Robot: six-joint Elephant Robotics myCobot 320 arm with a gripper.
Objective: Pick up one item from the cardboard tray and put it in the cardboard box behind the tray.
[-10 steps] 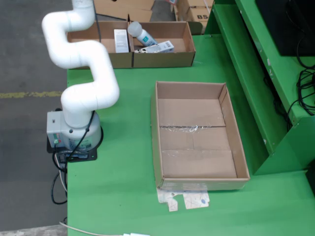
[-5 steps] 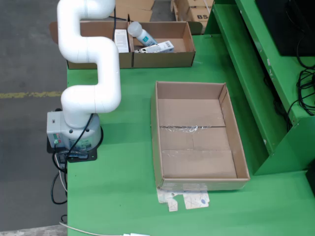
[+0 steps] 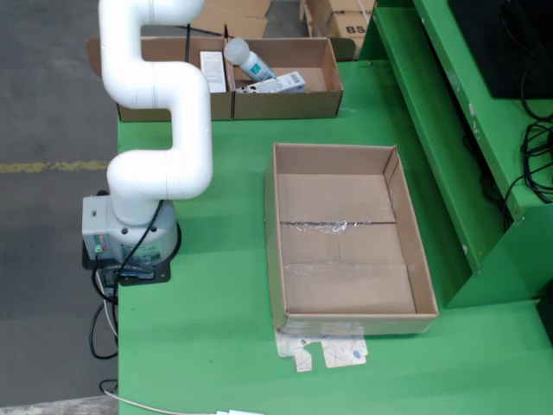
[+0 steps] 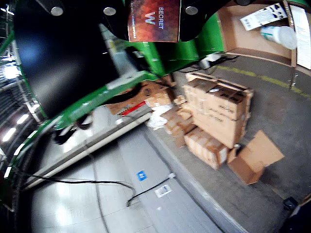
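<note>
In the still view a shallow cardboard tray (image 3: 330, 62) stands at the table's far edge, holding a white bottle (image 3: 246, 59) and two white boxes (image 3: 278, 84). A large open cardboard box (image 3: 346, 290) lies empty in the middle of the table. The white arm (image 3: 160, 130) rises out of the top of that view, so the gripper is hidden there. In the gripper view the gripper (image 4: 154, 7) is at the top edge, with a dark box marked SECRET (image 4: 154, 26) held close to it. The tray (image 4: 252, 46) with the bottle (image 4: 279, 36) is at the top right.
The arm's grey base (image 3: 130, 229) sits at the table's left edge with cables hanging. Green shelving (image 3: 449, 130) borders the right side. White paper scraps (image 3: 333, 353) lie in front of the large box. Stacked cartons (image 4: 214, 116) stand on the floor.
</note>
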